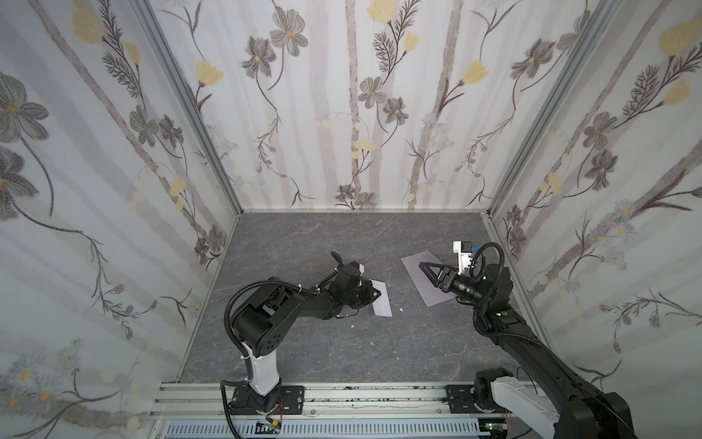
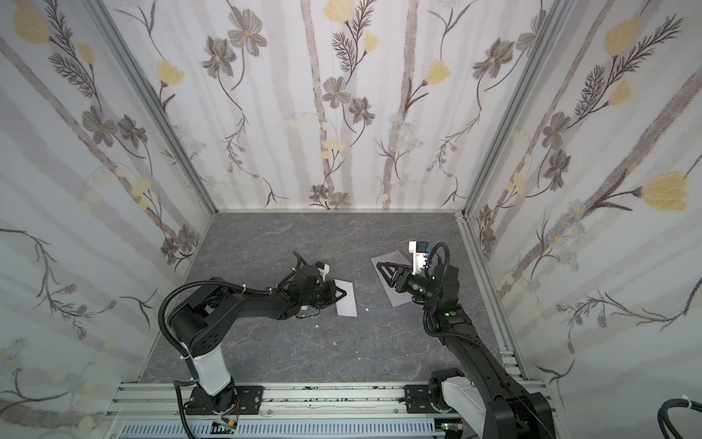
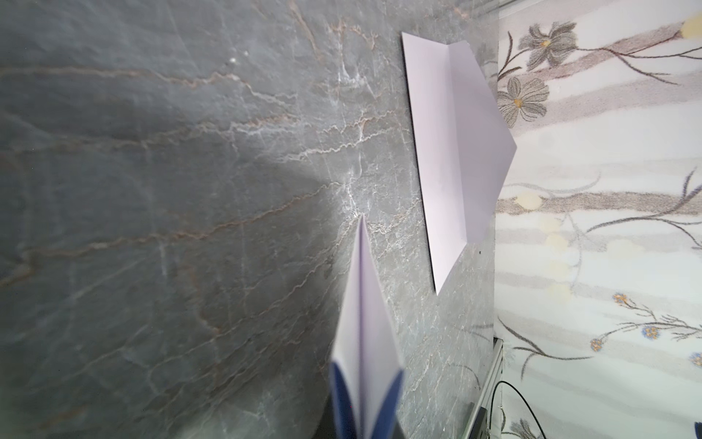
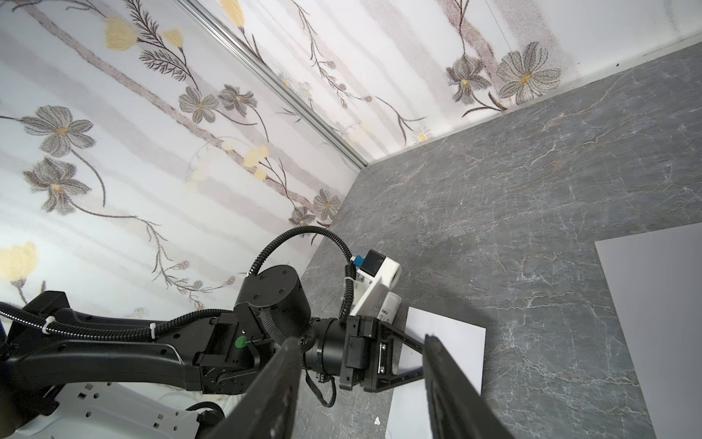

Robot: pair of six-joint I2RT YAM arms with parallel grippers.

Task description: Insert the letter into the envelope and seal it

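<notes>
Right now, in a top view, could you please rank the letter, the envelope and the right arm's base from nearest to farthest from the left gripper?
From the left gripper:
1. the letter, right at its fingertips.
2. the envelope, lying flat farther to the right.
3. the right arm's base, on the front rail, far right.

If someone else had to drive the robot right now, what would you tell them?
The left tool is at the folded letter; I can't tell if it grips.
The right tool is open and empty, over the envelope.
The letter is on the table, beside the envelope, apart from it. The flap is open.
Done: letter folded.
Left: slide it in, close and seal the flap.
</notes>
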